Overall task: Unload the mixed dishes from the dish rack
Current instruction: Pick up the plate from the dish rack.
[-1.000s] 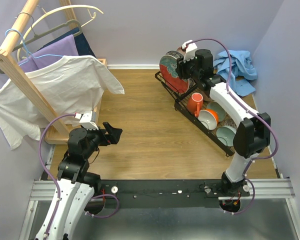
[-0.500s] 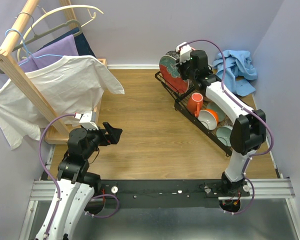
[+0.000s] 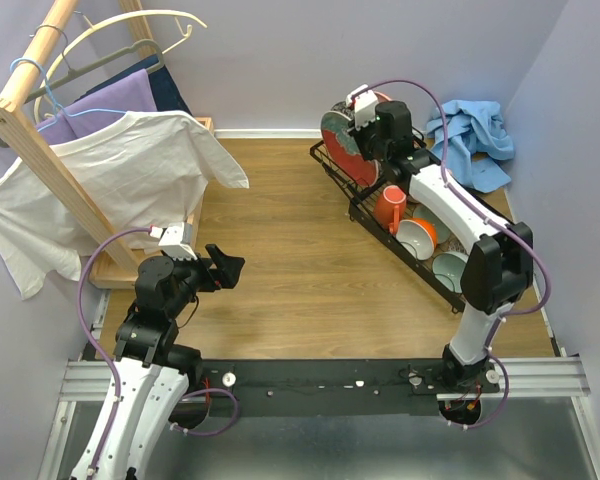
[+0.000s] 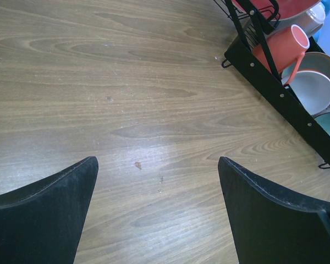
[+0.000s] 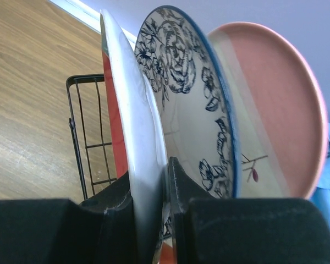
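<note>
**At the far end of the dish rack [image 4: 280, 94], the right gripper [image 5: 151, 192] pinches a plate**

Across the wooden table [image 3: 280, 260], a clothes stand [image 3: 40, 130] draped with a white T-shirt [image 3: 110, 175] fills the left side. The dish rack runs diagonally along the right, with a blue cloth [image 3: 475, 135] crumpled beyond it. The right arm [image 3: 460, 205] reaches over the rack to its far end, where three plates stand upright: a red-faced plate [image 5: 135, 110] with a white back, a blue floral plate [image 5: 192, 110] just behind it, then the pink-and-cream plate [image 5: 275, 104] with a sprig. Nearer along the rack sit an orange mug [image 4: 283, 49], a white bowl [image 4: 312, 91] and a pale-green bowl [image 3: 450, 270]. The right gripper's fingers are clenched on the red-faced plate's rim, one on each face. The left gripper [image 4: 159, 214] hovers over bare wood well apart from the rack, its jaws spread wide and released.
</note>
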Robot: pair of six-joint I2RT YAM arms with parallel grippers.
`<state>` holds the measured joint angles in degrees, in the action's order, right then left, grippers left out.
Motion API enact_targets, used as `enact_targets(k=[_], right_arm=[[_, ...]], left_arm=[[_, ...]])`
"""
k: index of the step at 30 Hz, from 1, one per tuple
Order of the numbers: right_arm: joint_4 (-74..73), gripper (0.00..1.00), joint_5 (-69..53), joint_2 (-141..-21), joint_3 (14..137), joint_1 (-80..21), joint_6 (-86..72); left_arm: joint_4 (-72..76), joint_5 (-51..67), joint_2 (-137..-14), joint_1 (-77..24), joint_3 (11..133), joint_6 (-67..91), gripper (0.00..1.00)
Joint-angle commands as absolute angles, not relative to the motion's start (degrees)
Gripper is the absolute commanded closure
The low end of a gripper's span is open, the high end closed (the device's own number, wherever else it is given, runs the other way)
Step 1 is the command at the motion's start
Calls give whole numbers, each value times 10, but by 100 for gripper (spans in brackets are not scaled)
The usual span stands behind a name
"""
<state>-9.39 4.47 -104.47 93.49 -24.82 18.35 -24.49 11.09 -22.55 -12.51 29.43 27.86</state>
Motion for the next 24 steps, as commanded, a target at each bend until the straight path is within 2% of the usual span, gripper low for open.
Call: enact_targets(k=[1, 8, 17, 22, 24], right_arm=[[-69, 99, 45, -970, 969, -262, 155], [-78, 99, 33, -929, 951, -266, 142], [-55, 99, 3, -818, 883, -267, 94], [-34, 99, -75, -757, 819, -266, 2], [-5, 99, -92, -723, 763, -267, -79]], left_arm=[[-236, 104, -220, -127, 293, 272, 1], [-235, 104, -222, -127, 292, 274, 1], [-137, 132, -259, -127, 274, 318, 1], [-63, 161, -294, -129, 272, 364, 1], [-31, 166, -314, -131, 272, 383, 1]])
